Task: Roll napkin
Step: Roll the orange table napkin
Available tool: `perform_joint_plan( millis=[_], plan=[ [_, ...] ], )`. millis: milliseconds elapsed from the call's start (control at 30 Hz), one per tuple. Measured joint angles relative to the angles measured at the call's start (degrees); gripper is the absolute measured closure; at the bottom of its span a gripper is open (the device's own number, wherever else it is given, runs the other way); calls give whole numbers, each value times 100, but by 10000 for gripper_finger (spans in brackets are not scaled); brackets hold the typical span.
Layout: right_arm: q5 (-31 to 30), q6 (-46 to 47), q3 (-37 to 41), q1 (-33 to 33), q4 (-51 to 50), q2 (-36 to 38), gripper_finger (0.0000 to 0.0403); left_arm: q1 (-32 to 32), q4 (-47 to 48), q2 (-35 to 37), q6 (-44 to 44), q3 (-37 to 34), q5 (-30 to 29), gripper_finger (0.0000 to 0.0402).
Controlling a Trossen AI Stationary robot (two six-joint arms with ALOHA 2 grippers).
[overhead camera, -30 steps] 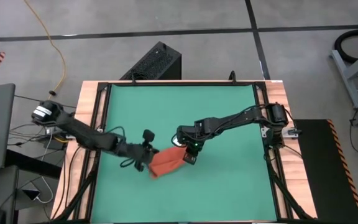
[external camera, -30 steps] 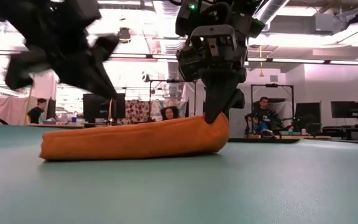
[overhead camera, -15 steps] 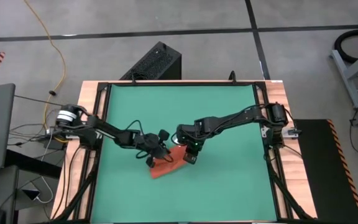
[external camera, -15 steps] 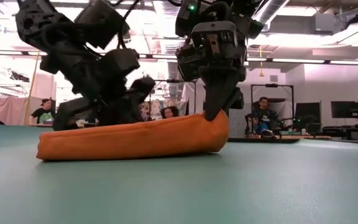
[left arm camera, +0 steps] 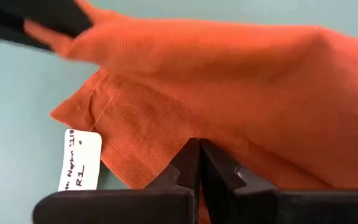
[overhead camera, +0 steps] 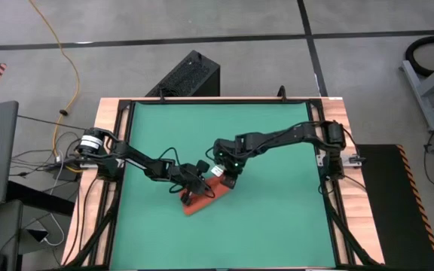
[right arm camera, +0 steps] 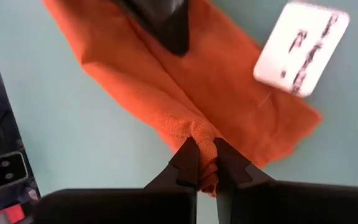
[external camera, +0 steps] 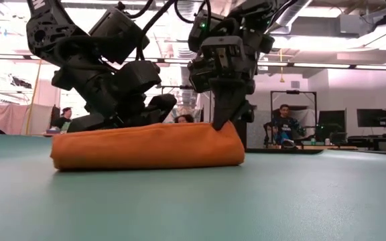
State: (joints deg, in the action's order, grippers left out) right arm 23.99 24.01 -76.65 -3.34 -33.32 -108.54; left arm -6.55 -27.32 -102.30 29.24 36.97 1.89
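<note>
The napkin (overhead camera: 202,199) lies as a long roll between both arms: right gripper (overhead camera: 224,183) pinches its end, left gripper (overhead camera: 192,188), closed empty, presses beside it.

The only writing is on the small white tag (left arm camera: 81,160) at the edge of the orange cloth (left arm camera: 229,93). In the left wrist view it is handwritten in dark ink: one line seems to read "Napkin" followed by marks too small to make out, and below it, larger, "R1". In the right wrist view the same tag (right arm camera: 301,48) is blurred, and its dark marks cannot be read. No other text, brand or number is legible.
</note>
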Motion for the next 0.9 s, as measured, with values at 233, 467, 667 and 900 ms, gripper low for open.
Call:
perform_joint_plan(
  millis=[233, 467, 667, 900],
  plan=[
    [11, -88, 0, -179, 127, -157, 369, -2, -53, -4, -147, 0, 180, 401],
    [11, -198, 0, -331, 356, -272, 369, -2, -66, -4, -202, -4, 257, 401],
    [-51, -236, 1, -360, 662, -336, 369, -5, -73, -7, -206, -7, 292, 401],
    [-392, -337, 1, -356, 717, -336, 369, -101, -80, -7, -209, -7, 290, 401]
  ],
)
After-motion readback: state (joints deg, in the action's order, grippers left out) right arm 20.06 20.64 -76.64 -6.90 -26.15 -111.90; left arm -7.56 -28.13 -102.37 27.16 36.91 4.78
